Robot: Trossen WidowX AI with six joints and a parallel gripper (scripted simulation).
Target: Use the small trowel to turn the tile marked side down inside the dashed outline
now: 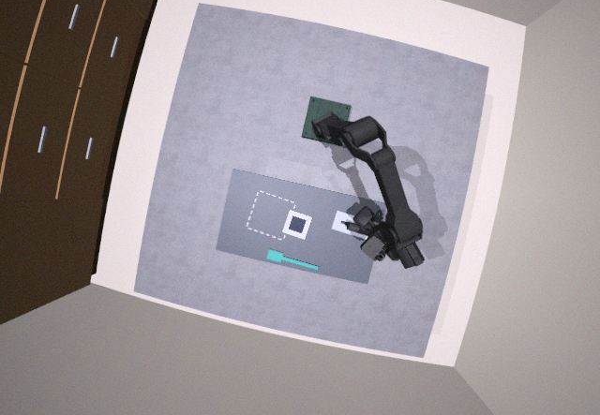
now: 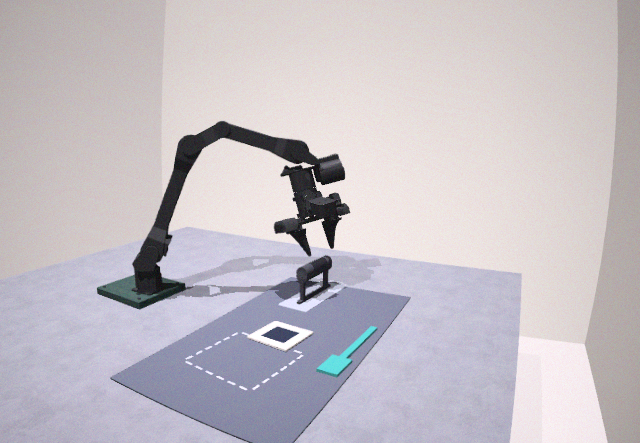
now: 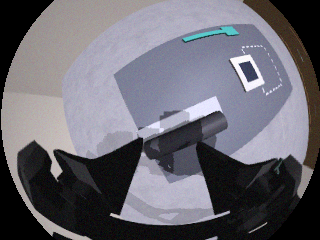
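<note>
The tile [image 1: 296, 224] [image 2: 279, 333] [image 3: 248, 72] lies flat on the mat [image 1: 232, 236] [image 2: 289, 402] [image 3: 165, 80], white with a dark square on its upper face. It overlaps one side of the dashed outline [image 2: 187, 360] and lies mostly outside it. The trowel [image 1: 340, 219] [image 2: 295, 305] [image 3: 212, 105] rests at the mat's far end, a pale flat blade with a raised dark bar handle on posts. My gripper [image 2: 320, 251] [image 3: 170, 143] is open and empty just above that handle. The wrist view shows the handle running crosswise under the fingers.
A teal paddle-shaped tool [image 1: 275, 255] [image 2: 334, 364] [image 3: 230, 31] lies flat along the mat's long edge, beside the tile. The arm's green base plate [image 1: 338, 105] [image 2: 118, 293] stands off the mat's opposite side. Brown drawers [image 1: 58, 111] stand beyond the table.
</note>
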